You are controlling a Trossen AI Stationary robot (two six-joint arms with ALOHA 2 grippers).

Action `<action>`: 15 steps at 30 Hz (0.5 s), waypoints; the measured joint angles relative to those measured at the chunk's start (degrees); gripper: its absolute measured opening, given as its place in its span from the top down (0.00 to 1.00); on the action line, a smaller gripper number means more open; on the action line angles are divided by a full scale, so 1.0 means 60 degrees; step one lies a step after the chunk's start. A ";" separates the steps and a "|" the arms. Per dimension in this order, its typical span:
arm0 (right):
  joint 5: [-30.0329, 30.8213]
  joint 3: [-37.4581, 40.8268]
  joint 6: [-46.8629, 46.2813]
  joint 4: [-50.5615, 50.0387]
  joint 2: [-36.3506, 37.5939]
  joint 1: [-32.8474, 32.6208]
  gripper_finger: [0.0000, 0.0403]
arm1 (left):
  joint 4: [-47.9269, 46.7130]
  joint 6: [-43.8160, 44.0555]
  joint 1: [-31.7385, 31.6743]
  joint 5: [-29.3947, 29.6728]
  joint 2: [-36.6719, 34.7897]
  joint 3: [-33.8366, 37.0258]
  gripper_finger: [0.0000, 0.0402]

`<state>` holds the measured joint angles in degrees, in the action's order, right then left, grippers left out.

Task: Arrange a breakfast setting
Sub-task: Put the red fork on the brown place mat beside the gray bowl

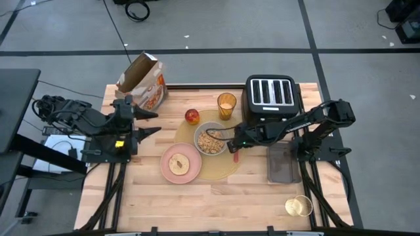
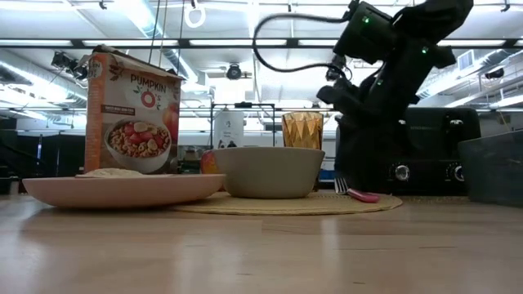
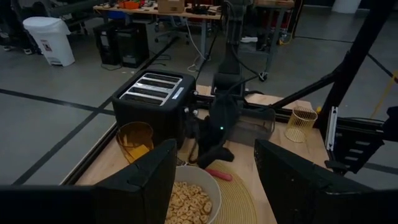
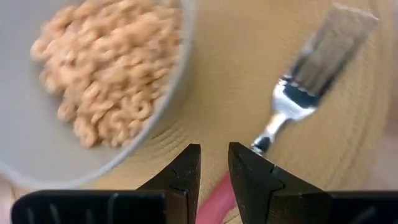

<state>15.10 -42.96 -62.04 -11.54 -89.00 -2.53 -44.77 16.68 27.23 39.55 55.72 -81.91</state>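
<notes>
- right pincer [image 4: 213, 163] is down over the tan placemat [image 1: 220, 167], just beside the grey bowl [image 1: 210, 141], fingers only a narrow gap apart, gripping nothing
- red-handled fork [image 4: 298, 93] lies on the placemat just ahead of those fingertips
- left pincer [image 1: 149, 123] waits at the counter's [image 1: 223, 203] left edge, spread wide, empty

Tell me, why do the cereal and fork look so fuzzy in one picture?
In the right wrist view the camera sits very close, so the bowl of cereal and the fork blur, while the right gripper looks sharp; in the low view the ceiling lights glare brightly.
</notes>
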 joint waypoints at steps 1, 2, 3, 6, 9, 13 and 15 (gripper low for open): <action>-0.0086 0.0000 0.0424 0.0169 -0.0065 -0.0009 0.77 | -0.0004 0.0000 0.0002 0.0000 0.0000 0.0000 0.45; -0.0214 -0.0003 0.0737 0.0445 -0.0142 -0.0014 0.77 | 0.0001 -0.0002 0.0002 0.0000 0.0000 0.0000 0.45; -0.0360 -0.0004 0.0953 0.0502 -0.0173 -0.0014 0.77 | 0.0007 0.0001 0.0000 -0.0002 0.0000 0.0000 0.45; -0.0536 -0.0013 0.1159 0.0509 -0.0298 0.0023 0.77 | 0.0036 0.0070 0.0002 0.0000 -0.0003 0.0000 0.45; -0.0763 0.0006 0.1221 0.0279 -0.0378 0.0078 0.78 | 0.0083 0.0114 -0.0001 -0.0004 0.0000 0.0004 0.45; -0.1136 -0.0007 0.2163 0.0616 -0.0664 0.0053 0.78 | 0.0121 0.0112 -0.0002 -0.0048 -0.0002 0.0004 0.45; -0.1287 0.0002 0.2965 0.0723 -0.0854 0.0019 0.78 | 0.0143 0.0108 0.0001 -0.0069 0.0003 0.0004 0.45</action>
<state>7.38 -42.95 -44.25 -7.20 -94.12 -2.42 -43.91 17.33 27.24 39.13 55.74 -81.89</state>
